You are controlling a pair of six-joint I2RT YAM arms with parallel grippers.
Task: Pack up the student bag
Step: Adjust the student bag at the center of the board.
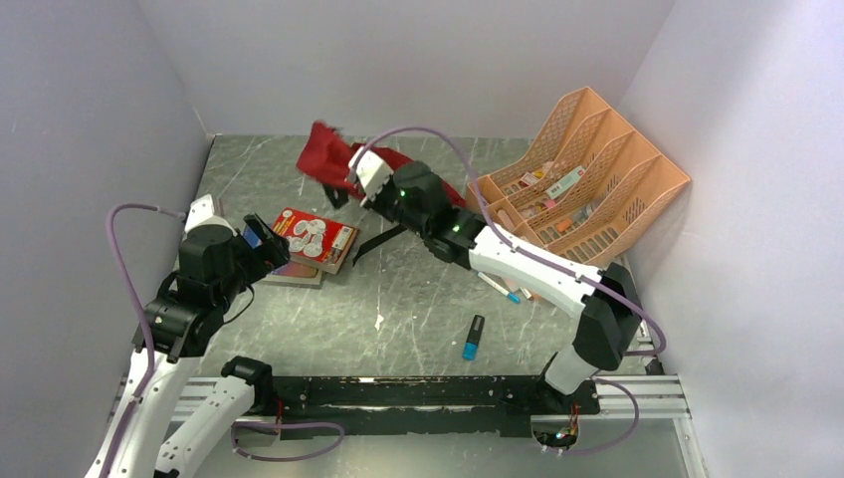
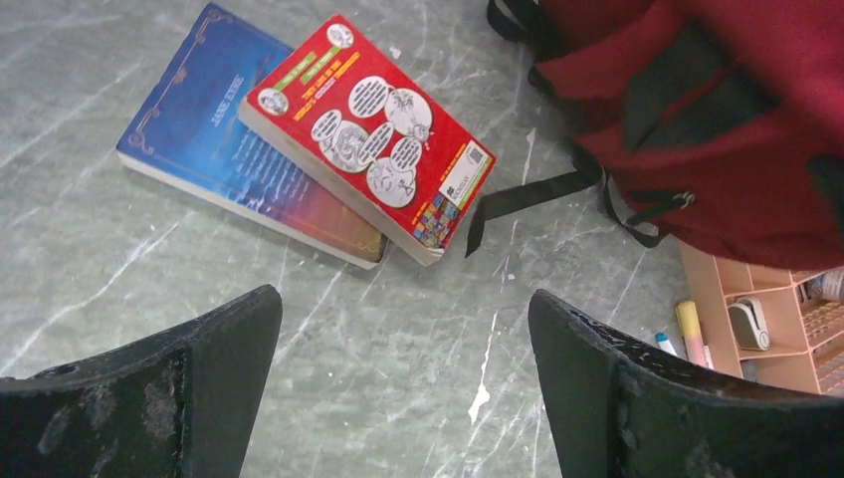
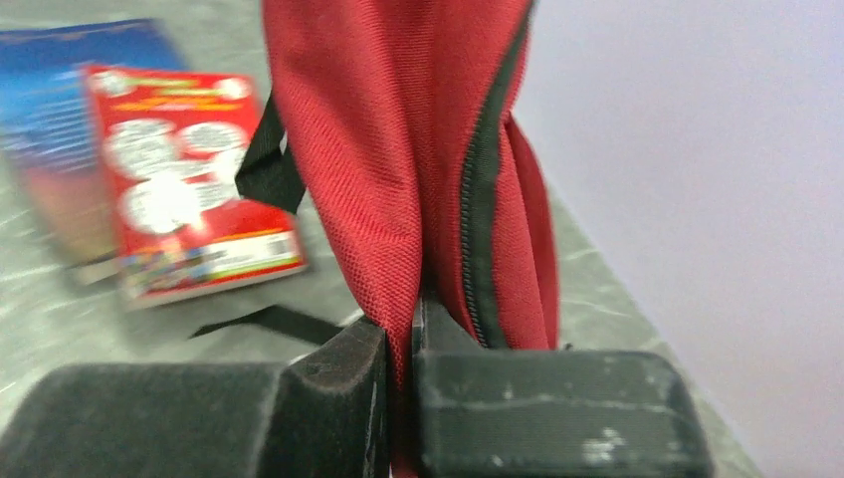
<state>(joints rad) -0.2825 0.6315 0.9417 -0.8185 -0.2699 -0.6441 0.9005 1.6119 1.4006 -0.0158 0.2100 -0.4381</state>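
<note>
The student bag point(image 1: 328, 154) is a dark-red backpack at the back of the table, partly hidden by my right arm. My right gripper point(image 1: 350, 184) is shut on a fold of its red fabric point(image 3: 398, 199), beside the black zipper point(image 3: 485, 199), and the fabric rises up from the jaws. A red paperback point(image 1: 316, 239) lies on a blue book point(image 2: 199, 139) at centre left. My left gripper point(image 2: 403, 329) hovers open above bare table just in front of the books, nothing between its fingers. A black strap point(image 2: 527, 194) trails from the bag toward the red book.
A peach mesh desk organiser point(image 1: 587, 174) with small stationery stands at the back right. A blue marker point(image 1: 473, 337) and pens point(image 1: 503, 287) lie on the grey marble table near the right arm. White walls close in on three sides.
</note>
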